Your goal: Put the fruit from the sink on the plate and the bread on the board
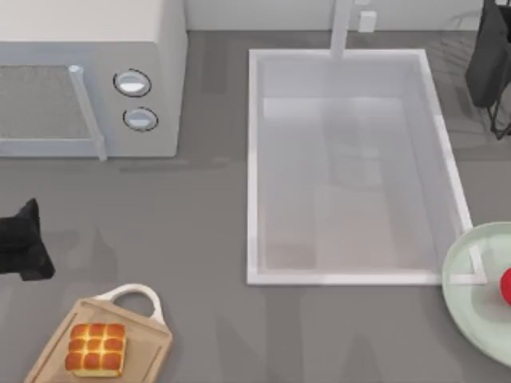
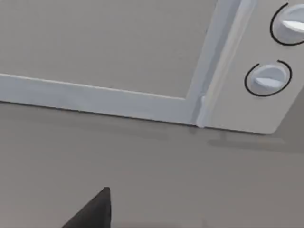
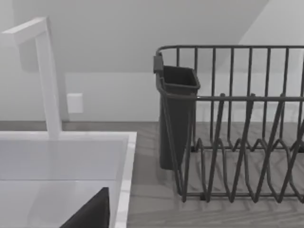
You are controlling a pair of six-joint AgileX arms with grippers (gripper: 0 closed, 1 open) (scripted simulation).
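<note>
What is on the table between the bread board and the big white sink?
Nothing. In the top view, the stretch between the board, which carries the bread, and the sink is bare grey table.

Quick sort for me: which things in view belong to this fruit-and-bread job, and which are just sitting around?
Job things:
- fruit, on the plate
- bread, on the board
- sink, with faucet

Just there:
- microwave with two knobs, at the table's far left
- dark dish rack with its cup, beside the sink
</note>
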